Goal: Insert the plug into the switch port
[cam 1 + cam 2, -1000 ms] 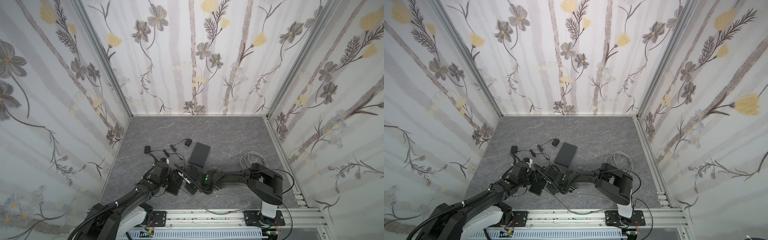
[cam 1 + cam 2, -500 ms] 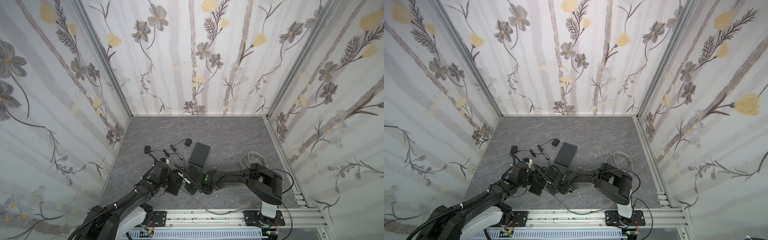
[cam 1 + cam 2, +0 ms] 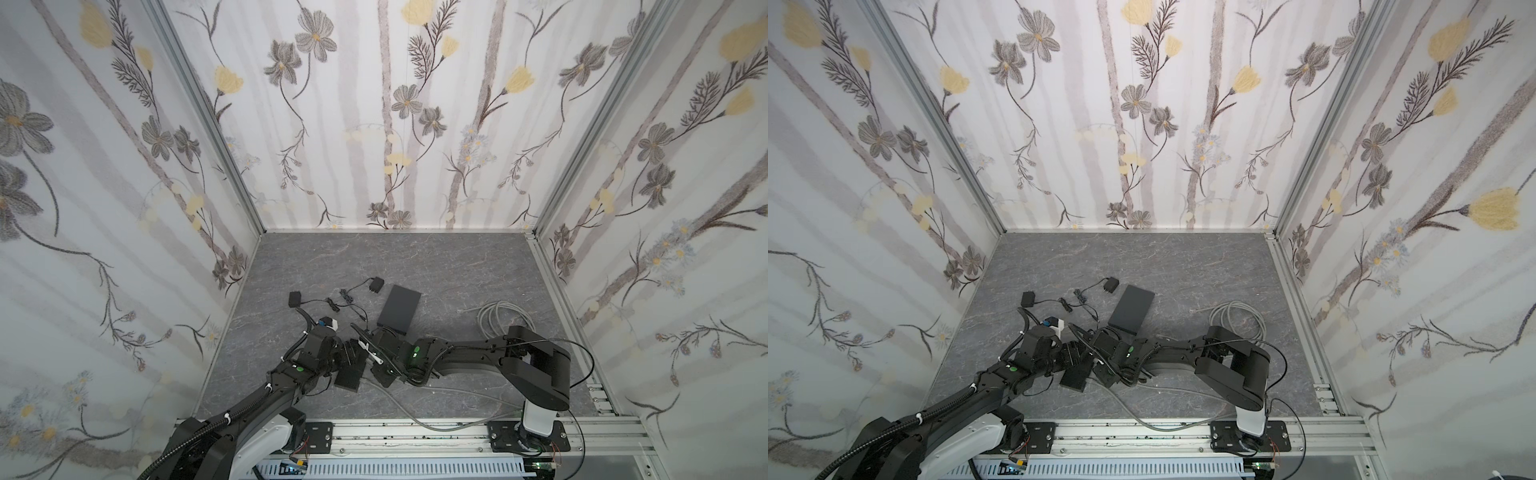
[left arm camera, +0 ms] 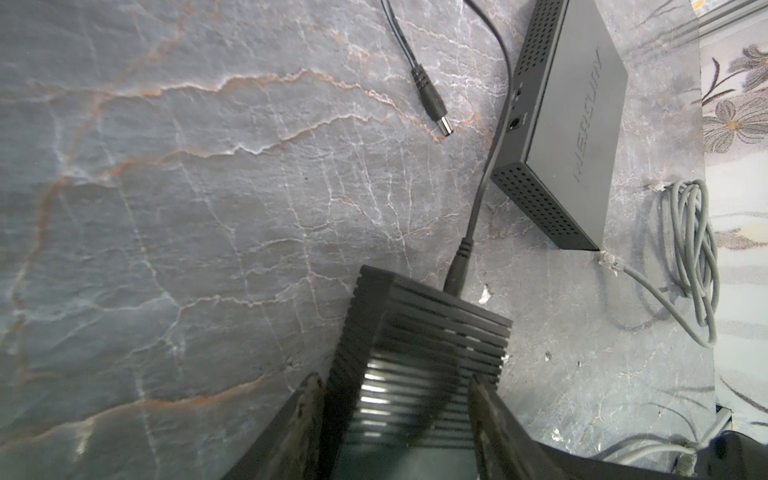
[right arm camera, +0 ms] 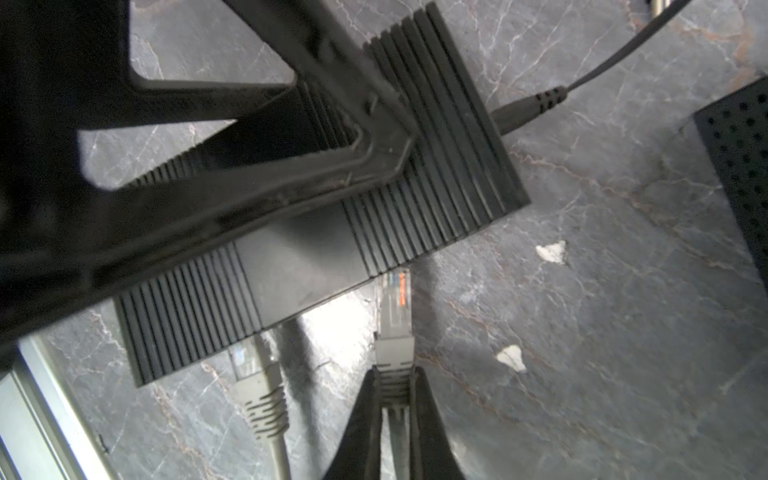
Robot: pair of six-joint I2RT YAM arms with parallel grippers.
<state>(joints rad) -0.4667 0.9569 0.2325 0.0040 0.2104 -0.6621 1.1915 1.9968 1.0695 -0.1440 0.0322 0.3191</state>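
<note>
Grey marbled surface (image 3: 415, 266): carries all items. Black ribbed plastic switch box (image 5: 436, 137): clamped across its width between the half-spread left fingers (image 4: 309, 411). Clear-tipped grey-booted cable plug (image 5: 394, 316): pinched by its boot between the nearly closed right fingers (image 5: 361, 415) and projecting straight ahead of them, its tip at the switch's port edge. Most of the clear body is exposed, so alignment is judged done and seating not yet done. A second grey plug (image 5: 249, 365) is noted beside the held one.
</note>
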